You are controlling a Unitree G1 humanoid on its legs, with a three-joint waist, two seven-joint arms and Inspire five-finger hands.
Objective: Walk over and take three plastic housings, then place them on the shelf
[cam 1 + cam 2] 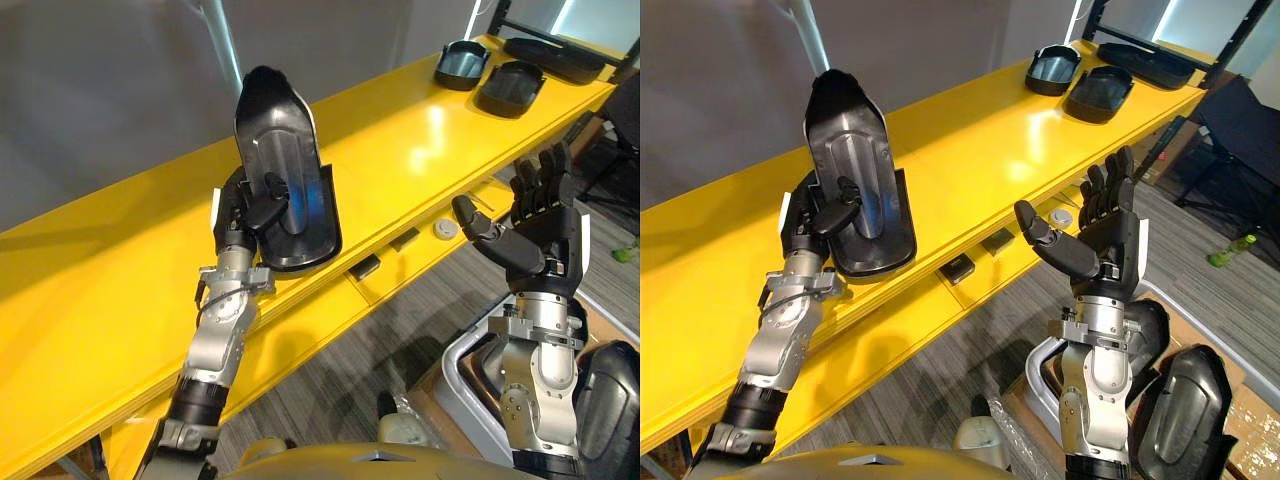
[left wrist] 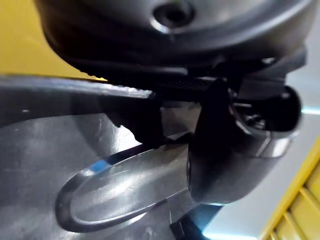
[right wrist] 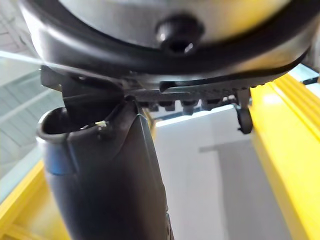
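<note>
- The left hand (image 1: 243, 215) grips a black plastic housing (image 1: 285, 150), thumb curled across its face, holding it upright by the yellow shelf's (image 1: 420, 140) front edge.
- The right hand (image 1: 540, 235) hangs off that edge, fingers spread, empty.
- Near the shelf's far right end lie one housing (image 1: 461, 65) and a second housing (image 1: 510, 88), side by side.

Green bottle (image 1: 1230, 249) on grey floor (image 1: 975, 345)

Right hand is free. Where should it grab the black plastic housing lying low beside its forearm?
Probably the long raised rim of the black plastic housing, coming down from above with the open right hand. It seems to sit tilted in the box, so a thumb inside the wall and fingers outside could pinch it.
</note>
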